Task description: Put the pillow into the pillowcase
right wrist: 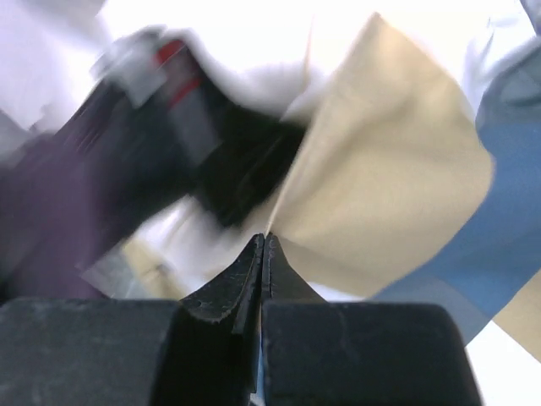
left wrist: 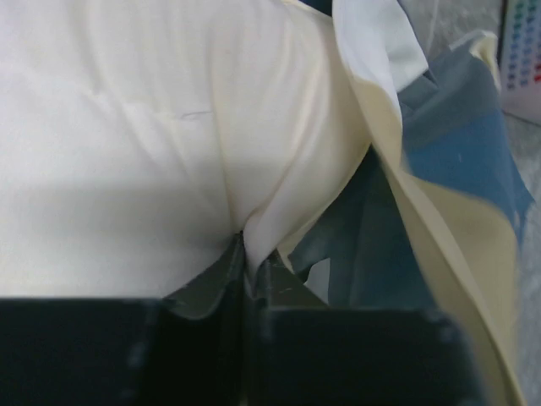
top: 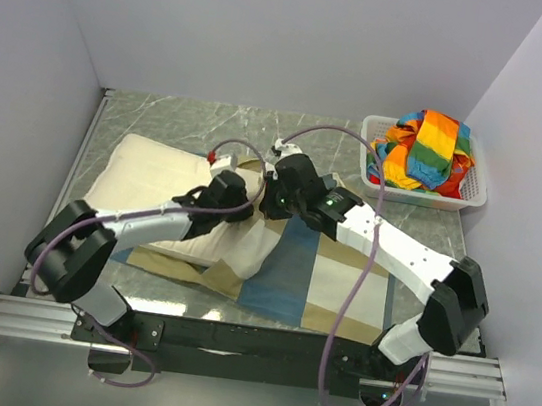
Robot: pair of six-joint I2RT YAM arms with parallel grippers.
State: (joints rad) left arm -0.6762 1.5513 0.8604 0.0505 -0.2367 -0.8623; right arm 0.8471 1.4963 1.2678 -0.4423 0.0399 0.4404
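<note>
The cream-white pillow (top: 148, 178) lies at the left of the table, its right end over the open edge of the blue, tan and off-white pillowcase (top: 326, 281). My left gripper (top: 246, 210) is shut on a fold of the pillow; in the left wrist view the jaws (left wrist: 249, 258) pinch cream pillow fabric (left wrist: 127, 127), with the pillowcase (left wrist: 461, 161) to the right. My right gripper (top: 268, 205) is close beside it. In the right wrist view it (right wrist: 264, 241) is shut on the edge of the pillowcase's tan flap (right wrist: 380, 186), held lifted.
A white basket (top: 474, 196) with a rainbow-striped cloth (top: 425, 152) stands at the back right corner. White walls close in the table on the left, back and right. The two wrists are nearly touching above the pillow's right end.
</note>
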